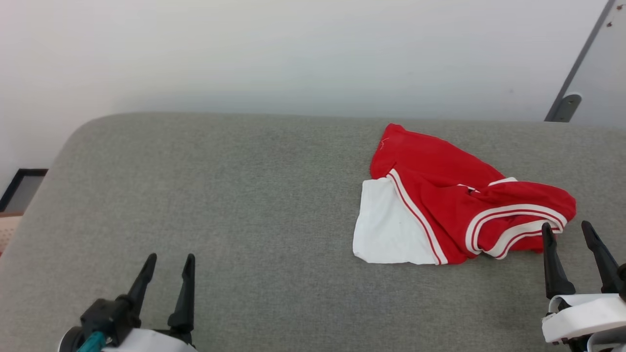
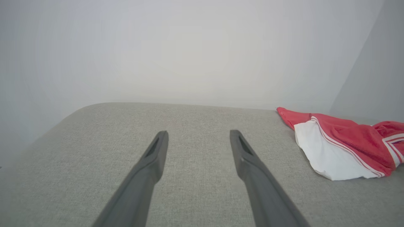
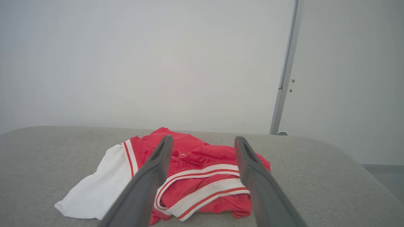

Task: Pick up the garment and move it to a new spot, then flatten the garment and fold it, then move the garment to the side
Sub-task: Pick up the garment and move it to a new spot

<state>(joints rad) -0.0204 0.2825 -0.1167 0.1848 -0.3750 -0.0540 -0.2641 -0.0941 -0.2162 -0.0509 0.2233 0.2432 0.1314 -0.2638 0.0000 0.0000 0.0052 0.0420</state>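
Garment (image 1: 440, 195) lies crumpled on the grey cushion (image 1: 244, 195), right of centre in the head view and towards the far edge, not flattened or folded. Red body is bunched up. White sleeve (image 1: 386, 225) spreads flat on its left side. Red-white striped trim (image 1: 513, 215) curls along the near right edge. No lettering or number visible in the folds.

Right gripper (image 1: 565, 225) sits at the lower right, jaws spread wide, holding nothing. Its left fingertip only overlaps the striped trim in the head view; it is held well above the garment. In the right wrist view the right gripper (image 3: 203, 137) frames the garment (image 3: 202, 154) between its two fingers, trim lying right ahead.

Left gripper (image 1: 171, 256) is at the lower left, well apart from the garment, jaws also wide and empty. In the left wrist view the left gripper (image 2: 199, 132) points over bare cushion, with the garment (image 2: 341, 148) off at the right edge. Plain white wall (image 1: 293, 49) behind.
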